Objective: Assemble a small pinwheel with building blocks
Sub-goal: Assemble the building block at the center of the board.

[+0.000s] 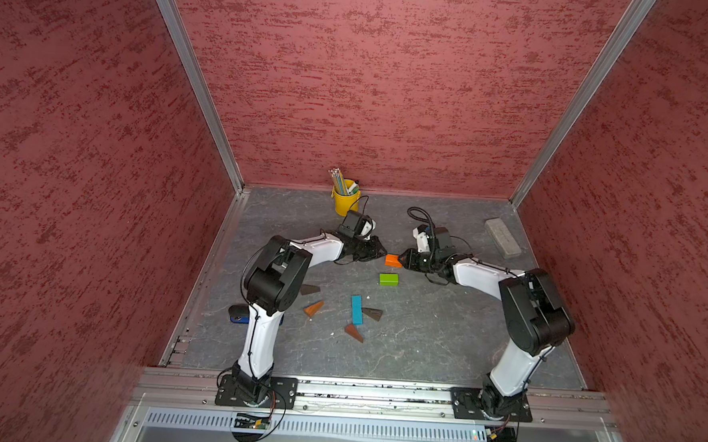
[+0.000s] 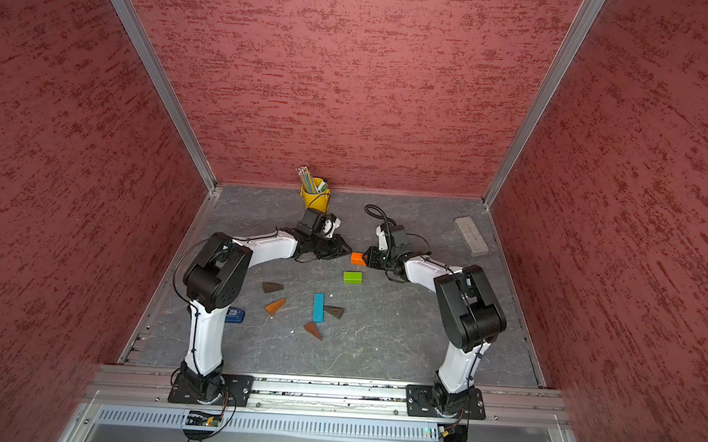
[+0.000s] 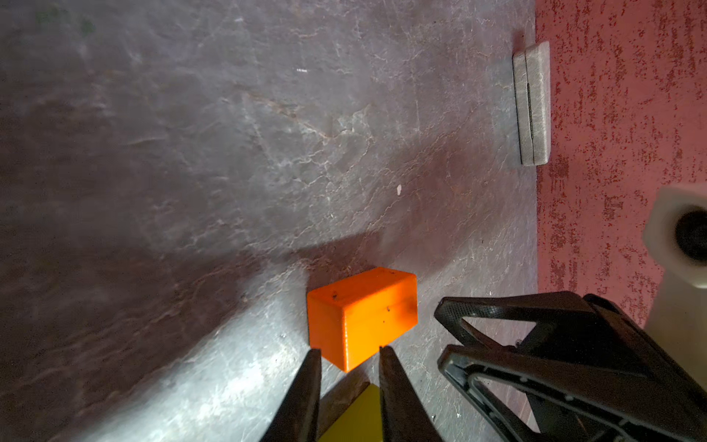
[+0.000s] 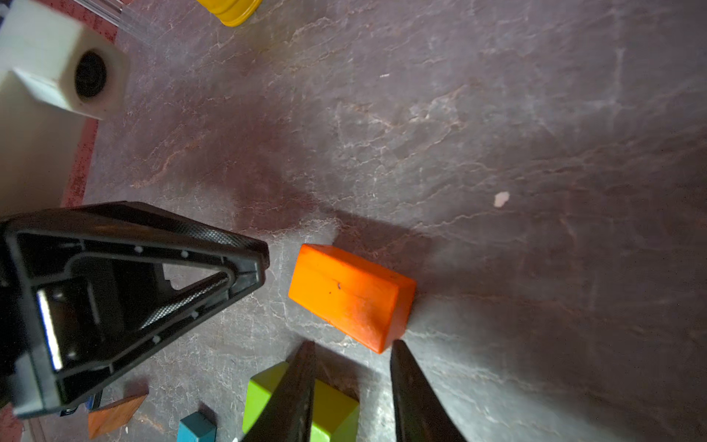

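A yellow bucket (image 1: 346,205) holding pencils (image 1: 337,179) is noted at 12 o'clock on the grey stone-patterned table (image 1: 420,350); print on the blue stapler (image 2: 235,315) cannot be read. The small orange rectangular block (image 1: 392,260) is found near centre, flanked by the left gripper (image 1: 383,253) at 9 o'clock and the right gripper (image 1: 401,258) at 3 o'clock, both narrowly parted, nothing clamped.
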Controlling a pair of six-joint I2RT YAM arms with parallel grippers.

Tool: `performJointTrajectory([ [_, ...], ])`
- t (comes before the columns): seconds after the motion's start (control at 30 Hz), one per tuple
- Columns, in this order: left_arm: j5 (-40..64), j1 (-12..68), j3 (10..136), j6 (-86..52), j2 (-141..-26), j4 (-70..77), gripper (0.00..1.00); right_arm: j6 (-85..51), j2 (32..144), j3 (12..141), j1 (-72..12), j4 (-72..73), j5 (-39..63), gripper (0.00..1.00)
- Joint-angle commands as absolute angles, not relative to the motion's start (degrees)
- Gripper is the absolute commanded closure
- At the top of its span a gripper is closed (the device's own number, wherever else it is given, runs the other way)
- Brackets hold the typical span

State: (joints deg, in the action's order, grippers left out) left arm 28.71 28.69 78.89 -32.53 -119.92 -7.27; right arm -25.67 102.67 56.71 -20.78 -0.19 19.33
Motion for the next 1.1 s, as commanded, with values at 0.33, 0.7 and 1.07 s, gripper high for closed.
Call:
performJointTrajectory([
  [0.33,30.3,29.4,80.4,-31.4,-122.5,-8.4,0.74,-26.5,105.2,58.3,-20.5,1.8,16.9,0.69],
  [0.7,30.9,29.7,82.6,-31.4,-123.8,-8.9,0.76,-26.1,107.3,60.2,-20.5,1.9,16.7,0.72],
  [1.07,30.9,29.8,83.3,-31.4,-124.5,-9.6,0.77,-25.2,108.1,60.9,-20.5,2.5,16.5,0.72],
])
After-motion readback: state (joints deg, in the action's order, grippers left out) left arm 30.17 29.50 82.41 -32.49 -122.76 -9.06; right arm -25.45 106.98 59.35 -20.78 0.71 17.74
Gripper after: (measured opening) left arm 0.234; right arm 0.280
